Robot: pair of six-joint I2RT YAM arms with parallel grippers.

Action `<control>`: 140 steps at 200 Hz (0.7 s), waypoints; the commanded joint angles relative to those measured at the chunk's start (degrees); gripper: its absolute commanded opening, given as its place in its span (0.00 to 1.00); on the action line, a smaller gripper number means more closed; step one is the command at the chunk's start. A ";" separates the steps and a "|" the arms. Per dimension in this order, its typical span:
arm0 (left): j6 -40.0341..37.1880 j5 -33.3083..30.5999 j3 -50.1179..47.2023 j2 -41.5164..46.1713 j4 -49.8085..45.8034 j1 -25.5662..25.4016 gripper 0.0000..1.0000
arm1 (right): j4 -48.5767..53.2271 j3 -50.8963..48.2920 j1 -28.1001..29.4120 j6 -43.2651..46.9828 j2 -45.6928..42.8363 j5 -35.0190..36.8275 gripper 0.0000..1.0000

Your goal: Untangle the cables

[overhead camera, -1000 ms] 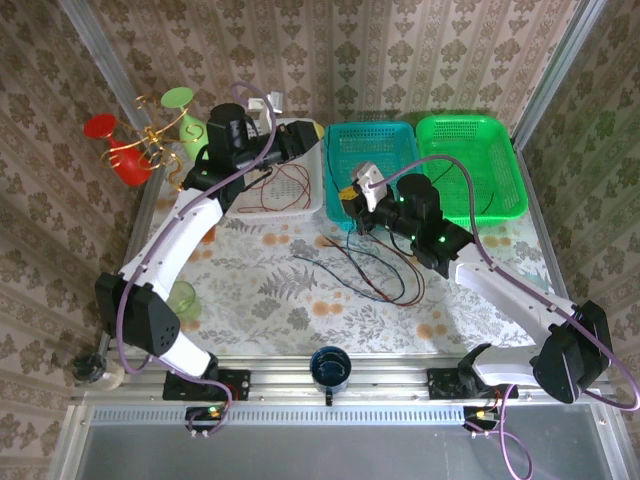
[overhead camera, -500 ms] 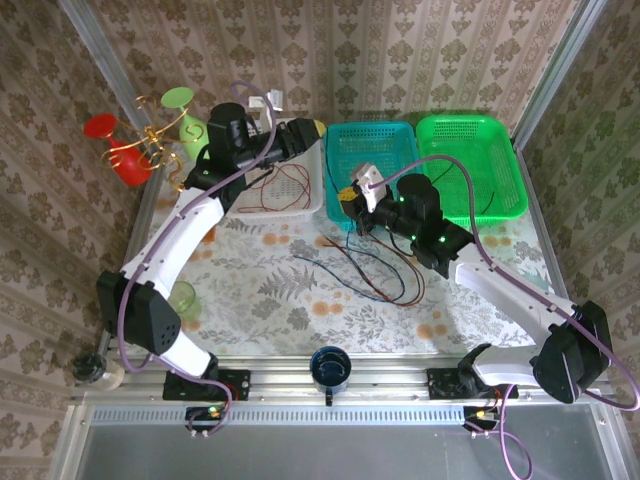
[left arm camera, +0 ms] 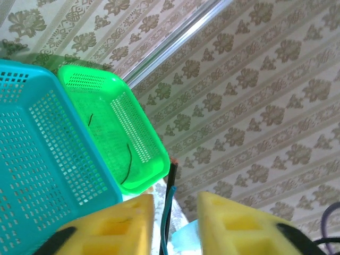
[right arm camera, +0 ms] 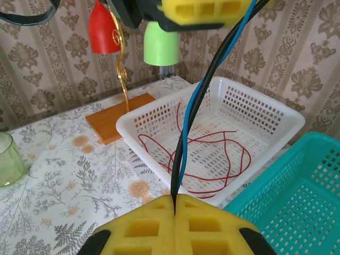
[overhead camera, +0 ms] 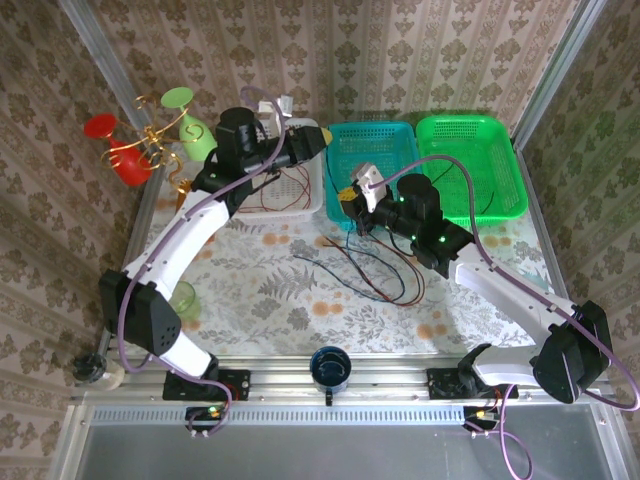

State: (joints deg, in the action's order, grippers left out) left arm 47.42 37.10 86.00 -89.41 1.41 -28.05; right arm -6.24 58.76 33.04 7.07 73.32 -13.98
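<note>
Right end effector (right arm camera: 174, 204) pressed together, pinching thin black and blue cables (right arm camera: 180, 154); they run up to left end effector (left arm camera: 175, 212). Left jaws spread, strand in gap, unclamped. Close left on one strand only, anchor with right, and draw apart slowly. Loose tangle (overhead camera: 375, 275) lies on floral surface (overhead camera: 270, 290).
White perforated plastic basket (right arm camera: 255, 114): red cable loops (right arm camera: 154, 141).
Green plastic basket (left arm camera: 143, 143): thin black wire (left arm camera: 127, 159).

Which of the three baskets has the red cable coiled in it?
The white basket, leftmost in the row; the red cable loops across its floor.
</note>
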 commanded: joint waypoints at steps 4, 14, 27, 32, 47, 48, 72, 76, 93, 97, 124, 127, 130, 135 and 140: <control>-0.45 -2.40 -1.50 1.68 2.31 0.34 0.37 | -1.08 -0.28 -0.17 -0.57 -0.59 -0.79 0.00; -0.25 -2.93 -2.13 2.18 3.03 0.52 0.37 | -1.05 -0.39 -0.17 -0.57 -0.63 -0.76 0.00; -0.10 -3.81 -2.93 2.66 3.88 0.56 0.36 | -1.10 -0.44 -0.17 -0.53 -0.71 -0.62 0.00; 0.03 -3.95 -3.15 2.72 4.14 0.63 0.36 | -1.08 -0.47 -0.17 -0.48 -0.72 -0.62 0.00; 0.91 -4.19 -3.91 2.85 5.77 0.54 0.34 | -1.08 -0.40 -0.17 -0.39 -0.63 -0.75 0.00; 1.00 -4.21 -3.91 2.88 5.87 0.54 0.34 | -1.11 -0.40 -0.17 -0.44 -0.63 -0.68 0.00; 1.69 -4.32 -4.43 3.04 7.68 0.54 0.34 | -0.88 -0.14 -0.17 -0.38 -0.37 -0.79 0.00; 1.71 -4.43 -4.48 3.06 7.97 0.46 0.34 | -0.88 -0.14 -0.17 -0.31 -0.37 -0.79 0.00; 1.65 -4.75 -4.78 3.58 8.96 0.54 0.35 | -0.70 -0.13 -0.17 -0.30 -0.33 -0.82 0.00; 1.63 -4.80 -4.85 3.70 9.17 0.62 0.35 | -0.63 -0.14 -0.17 -0.30 -0.29 -0.86 0.00; 1.55 -4.54 -5.31 4.24 10.54 0.61 0.31 | -0.51 -0.14 -0.17 -0.22 -0.29 -0.88 0.00; 1.58 -4.50 -5.31 4.25 10.50 0.62 0.29 | -0.45 -0.16 -0.17 -0.22 -0.28 -0.88 0.00; 1.56 -4.46 -5.31 4.24 10.38 0.66 0.28 | -0.44 -0.07 -0.17 -0.17 -0.28 -0.88 0.00; 1.60 -4.43 -5.40 4.17 10.41 0.63 0.27 | -0.44 -0.06 -0.17 -0.05 -0.35 -0.88 0.00; 1.69 -4.33 -5.48 4.08 10.45 0.56 0.26 | -0.44 0.00 -0.17 -0.12 -0.38 -0.96 0.00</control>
State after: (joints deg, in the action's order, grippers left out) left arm 48.53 32.71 81.32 -87.35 8.82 -27.68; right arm -6.22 58.76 33.04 7.09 73.34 -13.98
